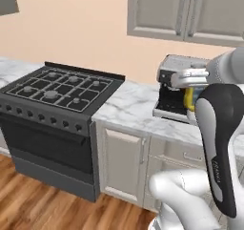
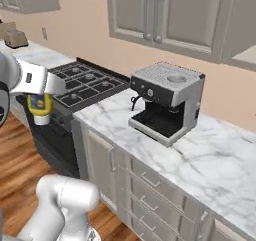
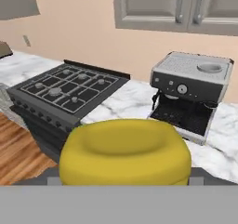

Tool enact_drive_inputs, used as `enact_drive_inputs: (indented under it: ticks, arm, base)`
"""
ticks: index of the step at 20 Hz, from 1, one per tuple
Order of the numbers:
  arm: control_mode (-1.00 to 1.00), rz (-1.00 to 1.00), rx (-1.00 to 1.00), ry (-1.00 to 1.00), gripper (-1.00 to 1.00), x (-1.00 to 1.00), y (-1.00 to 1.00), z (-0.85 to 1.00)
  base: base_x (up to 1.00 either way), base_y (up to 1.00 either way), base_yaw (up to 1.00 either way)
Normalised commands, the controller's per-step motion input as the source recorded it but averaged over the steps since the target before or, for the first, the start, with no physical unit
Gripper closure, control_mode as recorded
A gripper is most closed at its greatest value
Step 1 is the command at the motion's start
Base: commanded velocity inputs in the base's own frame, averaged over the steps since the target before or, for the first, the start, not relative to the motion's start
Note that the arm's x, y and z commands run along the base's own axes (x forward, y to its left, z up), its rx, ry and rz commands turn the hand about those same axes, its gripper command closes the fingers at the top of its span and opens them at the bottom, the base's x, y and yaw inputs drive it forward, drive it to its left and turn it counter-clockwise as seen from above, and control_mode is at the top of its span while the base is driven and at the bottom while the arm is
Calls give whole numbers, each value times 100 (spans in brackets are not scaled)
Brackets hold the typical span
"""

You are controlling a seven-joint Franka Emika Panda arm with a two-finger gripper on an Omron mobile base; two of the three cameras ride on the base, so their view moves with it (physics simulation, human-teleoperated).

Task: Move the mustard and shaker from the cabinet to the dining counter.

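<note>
My gripper (image 2: 40,104) is shut on the mustard (image 2: 40,108), a small yellow squeeze bottle that hangs from the hand with its narrower top pointing down. In the hand view the yellow mustard (image 3: 125,149) bulks close at the bottom and covers the fingertips. The mustard (image 1: 189,98) also peeks out yellow behind my forearm in the left base view. The grey-beige cabinet (image 2: 160,12) hangs on the wall above, both doors shut, its bar handles (image 2: 152,7) side by side. The shaker is hidden and the dining counter is out of view.
A silver and black coffee machine (image 2: 167,100) stands on the narrow marble worktop (image 2: 220,155). Left of it is a black gas stove (image 1: 57,93). Low drawers (image 2: 150,185) run under the worktop. Wooden floor (image 1: 43,205) lies below.
</note>
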Motion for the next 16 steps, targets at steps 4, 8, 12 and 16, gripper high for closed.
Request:
enact_drive_inputs:
  ticks: [4, 8, 12, 16]
  arm:
    - [100, 0, 0, 0, 100, 0, 0, 0]
    - [100, 0, 0, 0, 100, 0, 0, 0]
    - [100, 0, 0, 0, 100, 0, 0, 0]
    - [100, 0, 0, 0, 100, 0, 0, 0]
  base:
    - [-16, 0, 100]
    - [-16, 0, 100]
    - [-14, 0, 100]
    - [-3, 1, 100]
